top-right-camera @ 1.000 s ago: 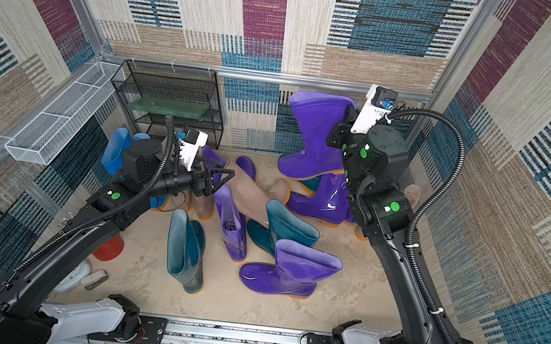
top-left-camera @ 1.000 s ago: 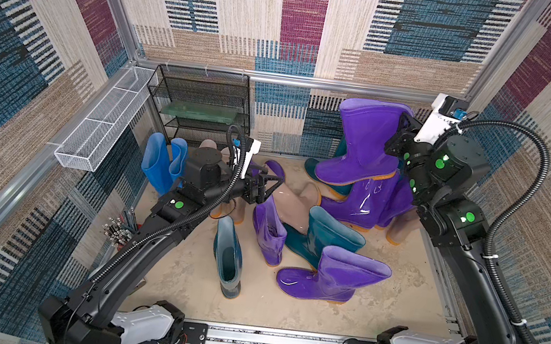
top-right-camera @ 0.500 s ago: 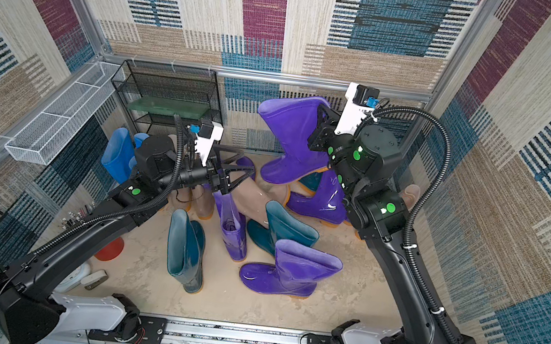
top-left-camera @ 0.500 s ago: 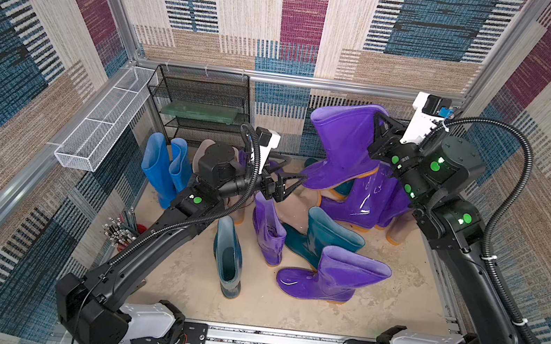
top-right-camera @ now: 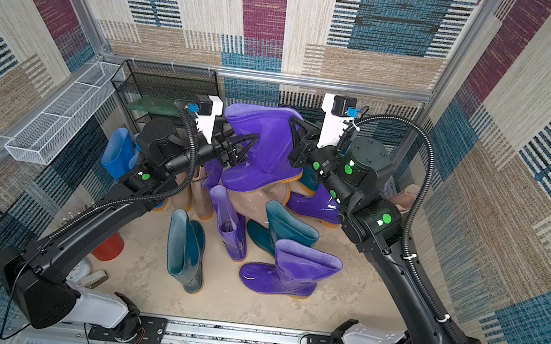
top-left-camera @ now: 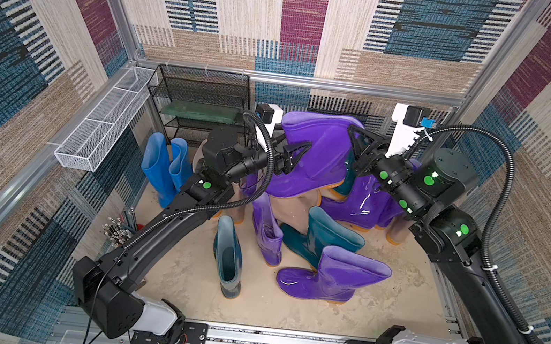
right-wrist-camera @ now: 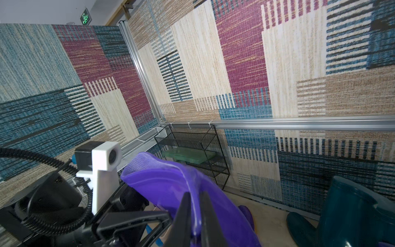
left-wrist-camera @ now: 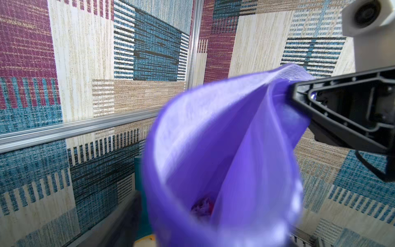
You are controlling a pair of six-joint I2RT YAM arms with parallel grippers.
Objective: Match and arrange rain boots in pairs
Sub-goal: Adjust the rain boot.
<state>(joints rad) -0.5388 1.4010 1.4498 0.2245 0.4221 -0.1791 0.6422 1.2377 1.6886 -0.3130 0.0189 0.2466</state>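
Right fingers clamp the raised purple boot by its rim. Left fingers, parted, touch its shaft; grip unclear. Other boots crowd the floor below.

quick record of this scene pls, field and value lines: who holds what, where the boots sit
held boot: tall purple boot, off the floor
right pincer: shut on that boot's top rim
left pincer: at the boot's other side, jaws apart, grip unclear
blue boots: two, upright, side by side near the black wire rack
front of floor: teal boot and short purple boot, standing apart from each other
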